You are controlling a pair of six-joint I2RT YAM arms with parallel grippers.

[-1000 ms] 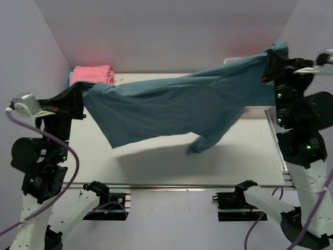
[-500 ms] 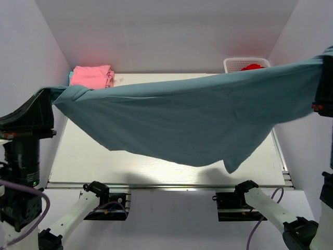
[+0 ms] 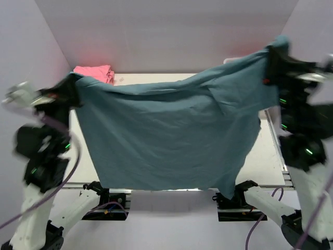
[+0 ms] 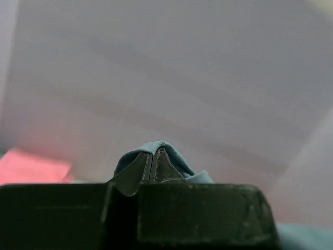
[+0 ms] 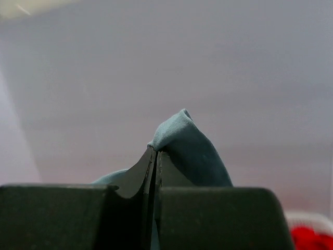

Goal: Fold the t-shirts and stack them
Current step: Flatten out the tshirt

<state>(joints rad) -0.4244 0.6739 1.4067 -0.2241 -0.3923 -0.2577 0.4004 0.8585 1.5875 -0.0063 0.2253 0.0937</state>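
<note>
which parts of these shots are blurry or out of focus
Top external: left arm and right arm smear with motion, the blue-grey t-shirt between them fairly crisp. Left wrist: fingers sharp, pink t-shirt behind blurred. Right wrist: fingers sharp, red cloth defocused.

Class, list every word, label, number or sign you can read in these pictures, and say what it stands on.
None: no view shows readable text.
The blue-grey t-shirt and the pink t-shirt are plain.
The right arm shows only green lights, no lettering.
</note>
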